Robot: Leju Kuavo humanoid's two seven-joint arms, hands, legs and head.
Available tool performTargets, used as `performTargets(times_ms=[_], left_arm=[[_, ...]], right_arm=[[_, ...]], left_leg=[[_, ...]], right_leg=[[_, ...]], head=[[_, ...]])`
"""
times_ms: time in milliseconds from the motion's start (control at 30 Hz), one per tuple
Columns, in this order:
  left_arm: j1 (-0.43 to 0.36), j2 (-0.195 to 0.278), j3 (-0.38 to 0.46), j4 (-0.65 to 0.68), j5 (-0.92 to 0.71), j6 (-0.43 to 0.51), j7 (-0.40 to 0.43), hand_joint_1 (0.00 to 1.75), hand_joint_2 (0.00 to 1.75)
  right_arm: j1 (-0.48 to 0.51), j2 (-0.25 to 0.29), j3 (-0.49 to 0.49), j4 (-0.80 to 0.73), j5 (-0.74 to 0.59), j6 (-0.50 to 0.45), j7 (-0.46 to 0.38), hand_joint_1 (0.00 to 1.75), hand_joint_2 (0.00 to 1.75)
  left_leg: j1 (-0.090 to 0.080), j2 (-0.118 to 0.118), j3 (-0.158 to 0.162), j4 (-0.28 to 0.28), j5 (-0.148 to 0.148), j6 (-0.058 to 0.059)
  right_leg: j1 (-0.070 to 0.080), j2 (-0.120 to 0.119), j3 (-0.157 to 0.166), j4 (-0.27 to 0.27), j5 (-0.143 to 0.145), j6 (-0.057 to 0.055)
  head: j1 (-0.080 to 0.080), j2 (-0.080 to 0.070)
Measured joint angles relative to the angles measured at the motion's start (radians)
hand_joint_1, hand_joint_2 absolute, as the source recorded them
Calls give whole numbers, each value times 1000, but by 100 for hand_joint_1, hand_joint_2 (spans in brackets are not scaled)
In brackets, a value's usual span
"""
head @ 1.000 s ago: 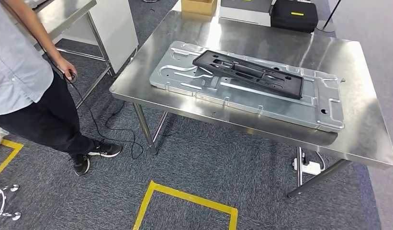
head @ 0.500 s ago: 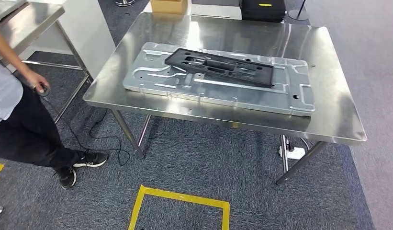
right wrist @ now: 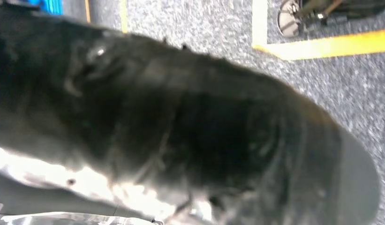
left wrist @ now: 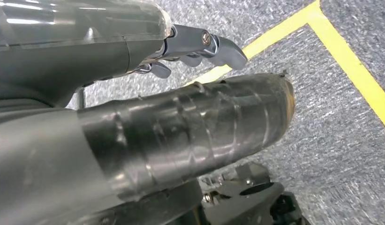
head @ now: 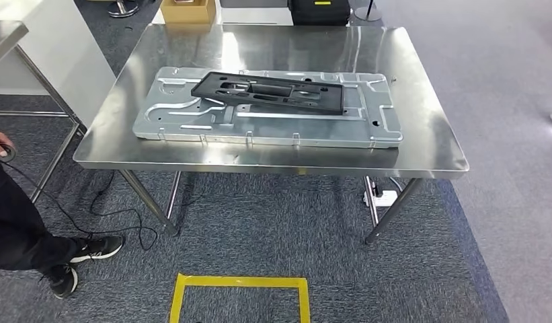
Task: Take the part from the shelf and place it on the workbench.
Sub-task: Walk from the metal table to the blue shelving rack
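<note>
The black rectangular plastic frame part (head: pixel 268 93) lies on a long silver stamped sheet-metal panel (head: pixel 367 124) on the stainless steel workbench (head: pixel 434 151), its long axis crosswise to the robot. The left hand (left wrist: pixel 200 47) hangs over grey carpet, fingers partly curled, holding nothing visible. The right hand (right wrist: pixel 190 136) is blurred; its state cannot be told. Neither is clearly nearer. Against the earlier frames, the view has swung: the bench now sits square-on, camera motion only.

Cardboard box (head: pixel 187 11), black case (head: pixel 319 11) behind table; person (head: pixel 17 229) standing left.
</note>
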Motion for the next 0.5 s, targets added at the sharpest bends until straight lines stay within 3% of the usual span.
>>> performTargets(times_ms=[67,133,167,200,233,267,300,367,400,467,500], left_arm=[[2,0,0,0,1,0,0,0,0],[6,0,0,0,1,0,1,0,0],[8,0,0,0,2,0,1,0,0],[8,0,0,0,2,0,1,0,0],[8,0,0,0,3,0,1,0,0],[7,-1,0,0,3,0,1,0,0],[6,-1,0,0,3,0,1,0,0],[6,-2,0,0,3,0,0,0,0],[6,-1,0,0,3,0,0,0,0],[5,-1,0,0,4,1,-2,0,0],[3,-1,0,0,4,1,-4,0,0]], right_arm=[[-1,0,0,1,-1,0,-1,0,0],[-3,0,0,2,-1,0,-1,0,0],[-3,0,0,2,-1,0,-1,0,0],[-2,0,0,3,-1,0,-1,0,0],[-1,0,0,3,-1,0,-1,0,0],[0,0,0,3,-1,0,-1,0,0],[-1,0,0,4,-1,0,-1,0,0],[-3,0,0,4,-1,0,-1,0,0],[-4,0,0,4,-1,1,-1,0,0],[-3,0,0,5,-3,1,-1,0,0],[-2,1,0,6,-4,1,-1,0,0]], left_leg=[[4,26,3,-11,7,9],[3,53,3,-11,5,12],[2,67,3,-10,4,13],[2,80,4,-10,2,12],[2,91,6,-9,0,10],[2,101,9,-8,-3,8],[1,111,12,-7,-7,4],[-5,128,17,-3,-15,-7],[-8,136,19,-3,-18,-13],[-8,147,23,-2,-23,-24],[-6,135,22,7,-32,-30]], right_leg=[[1,-49,-37,78,-48,8],[-2,-82,-100,202,-107,16],[-5,-88,-121,243,-117,19],[-8,-92,-123,248,-107,22],[-10,-96,-107,219,-81,23],[-11,-108,-72,155,-45,23],[-9,-132,-35,87,-19,21],[-2,-165,9,-3,6,9],[2,-170,11,-12,3,3],[1,-148,8,-13,6,-8],[-1,-138,7,-15,8,-14]], head=[[4,0],[6,0],[6,0],[6,0],[6,0],[6,0],[6,0],[6,0],[5,0],[5,0],[5,0]])
